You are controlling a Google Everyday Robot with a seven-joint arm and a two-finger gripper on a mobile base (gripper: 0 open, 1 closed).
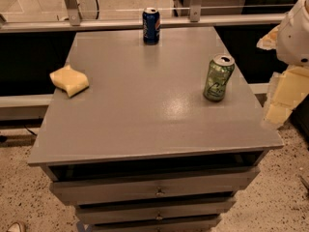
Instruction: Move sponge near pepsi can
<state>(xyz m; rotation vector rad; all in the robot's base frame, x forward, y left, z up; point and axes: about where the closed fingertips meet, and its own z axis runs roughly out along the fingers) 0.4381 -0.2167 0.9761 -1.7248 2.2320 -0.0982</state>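
Observation:
The pale yellow sponge lies near the left edge of the grey cabinet top. The dark blue pepsi can stands upright at the far edge, about in the middle. The two are far apart. My gripper hangs off the right side of the cabinet, beyond its right edge, with pale yellow fingers pointing down. It is away from both the sponge and the pepsi can and holds nothing that I can see.
A green can with a light pattern stands upright on the right part of the top, near my gripper. Drawers sit below the top's front edge. A rail and glass wall run behind the cabinet.

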